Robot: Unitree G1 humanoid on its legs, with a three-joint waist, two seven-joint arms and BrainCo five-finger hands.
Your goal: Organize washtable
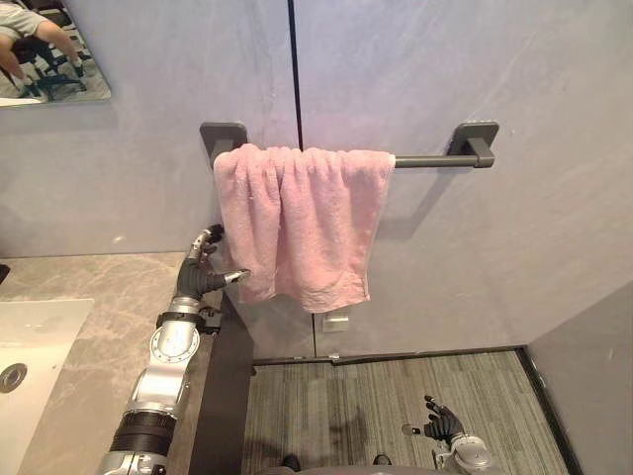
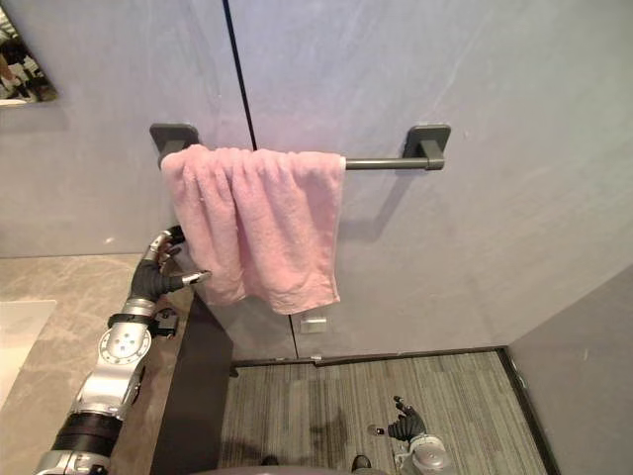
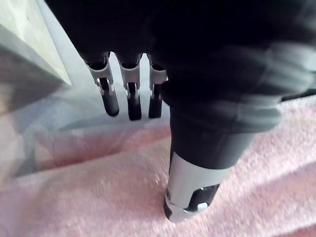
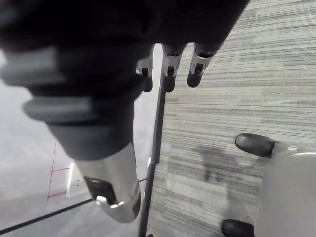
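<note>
Pink terry towel [image 1: 302, 218] hangs bunched in thick, soft pleats over the left end of a dark metal bar [image 1: 435, 159] on the smooth grey wall. Our left hand [image 1: 203, 267] hovers just beside its lower left edge, past the marbled desk [image 1: 109, 297], fingers loose and holding nothing. We judge it best to pinch the hem and spread it evenly rightwards. Our right hand [image 1: 442, 424] hangs low over the floor, fingers relaxed.

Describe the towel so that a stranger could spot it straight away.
On the grey wall beside the marble counter runs a dark towel bar. The pink towel hangs bunched over its left end. It is the only soft, coloured thing among grey surfaces.
</note>
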